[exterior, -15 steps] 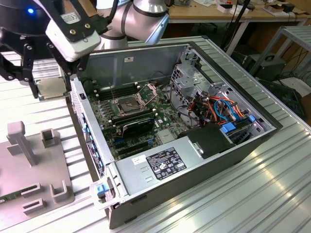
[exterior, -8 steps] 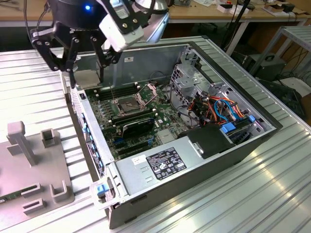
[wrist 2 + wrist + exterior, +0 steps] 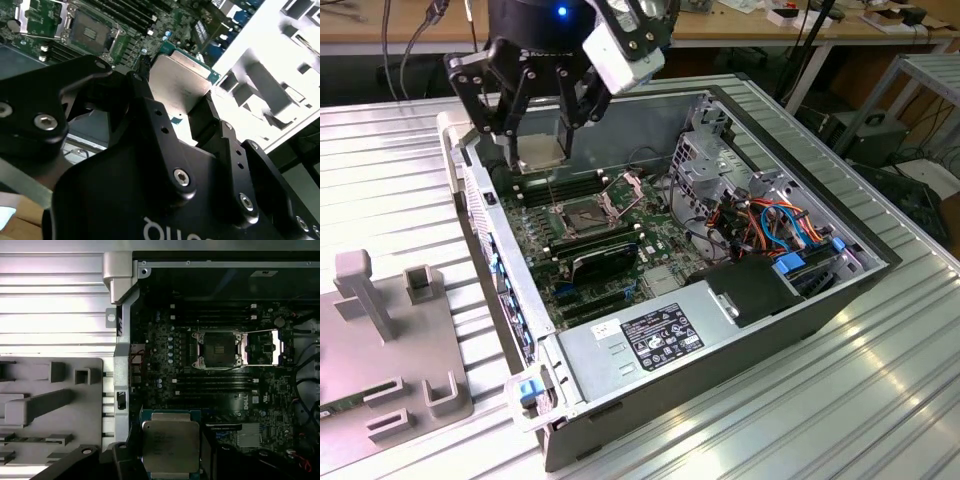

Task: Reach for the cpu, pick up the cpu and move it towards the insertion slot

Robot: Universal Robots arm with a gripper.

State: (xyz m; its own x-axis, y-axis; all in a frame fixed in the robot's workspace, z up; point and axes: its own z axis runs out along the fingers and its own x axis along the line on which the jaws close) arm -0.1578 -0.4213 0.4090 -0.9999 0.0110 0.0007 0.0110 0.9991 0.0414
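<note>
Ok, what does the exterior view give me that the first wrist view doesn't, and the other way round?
Exterior view: the gripper from outside, above the open case, plus the power supply and coloured cables. First wrist view: the insertion slot seen face-on, its bracket swung open. Both: the cpu, gripped and apart from the slot, and the grey fixture plate beside the case.

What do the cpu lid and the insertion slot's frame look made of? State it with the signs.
The cpu, held in the claw: its lid looks like dull silver metal, matte with a soft sheen. The insertion slot: its frame looks like bright bare metal, glinting at the edges; the dark centre's material is unclear.
</note>
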